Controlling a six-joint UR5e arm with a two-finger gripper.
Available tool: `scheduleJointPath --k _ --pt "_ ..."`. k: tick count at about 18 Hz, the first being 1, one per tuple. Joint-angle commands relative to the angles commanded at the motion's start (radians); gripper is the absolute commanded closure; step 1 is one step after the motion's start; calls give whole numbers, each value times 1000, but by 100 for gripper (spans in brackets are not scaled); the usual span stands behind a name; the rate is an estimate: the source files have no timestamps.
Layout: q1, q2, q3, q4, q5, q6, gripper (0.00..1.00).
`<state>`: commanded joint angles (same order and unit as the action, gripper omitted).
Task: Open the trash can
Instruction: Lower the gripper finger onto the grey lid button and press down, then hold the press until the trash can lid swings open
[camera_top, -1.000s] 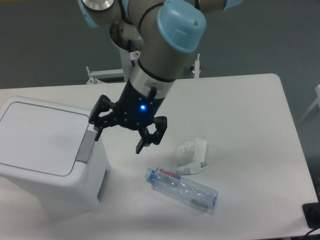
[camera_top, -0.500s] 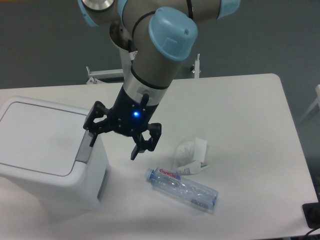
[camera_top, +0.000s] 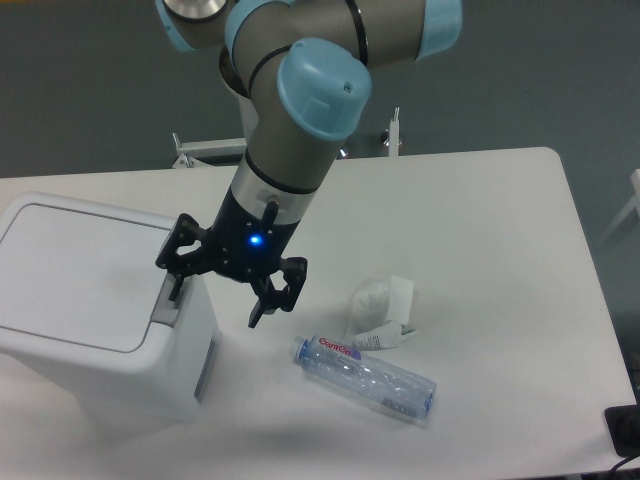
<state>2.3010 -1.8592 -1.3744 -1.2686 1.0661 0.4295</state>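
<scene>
A clear plastic bottle (camera_top: 365, 376) lay on its side on the white table (camera_top: 480, 240), cap end toward the left, with a red-and-white label near the neck. A crumpled white wrapper (camera_top: 382, 307) lay just beside it, behind the bottle's neck. A black object (camera_top: 626, 430) sat at the table's right front edge.

White table (camera_top: 480, 210) before a dark grey-teal wall (camera_top: 90, 80) — evenly lit.
</scene>
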Motion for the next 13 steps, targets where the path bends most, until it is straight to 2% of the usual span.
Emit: scheduleJointPath --k 13 --pt "0 2 15 0 0 2 0"
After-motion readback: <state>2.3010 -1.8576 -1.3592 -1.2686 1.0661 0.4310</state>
